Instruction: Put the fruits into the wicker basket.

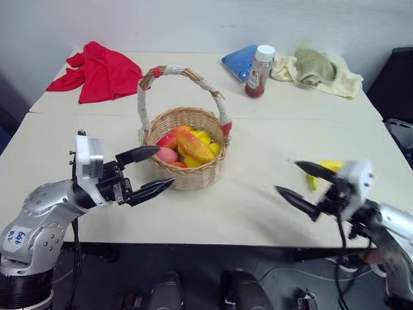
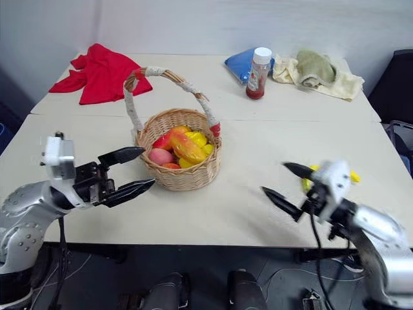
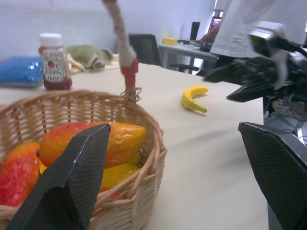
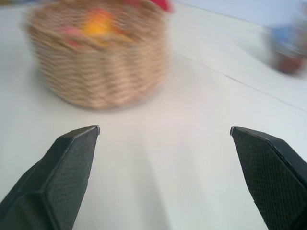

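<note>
- The wicker basket stands upright near the middle of the table, its arched handle wrapped in white cord; it holds several fruits, the mango lying on top, with yellow, pink and red pieces packed round it
- The banana lies on the bare table to the right of the basket and well apart from it; in the head views it sits just behind the right gripper
- The left gripper hangs just left of the basket's near side, fingers spread, grasping nothing
- The right gripper is at the right near edge of the table, fingers wide apart and empty, pointing towards the basket
- Along the far side lie a red cloth on the left, a blue cloth, a red-filled bottle and a pale towel on the right
- A person in a white top is at a desk beyond the table
</note>
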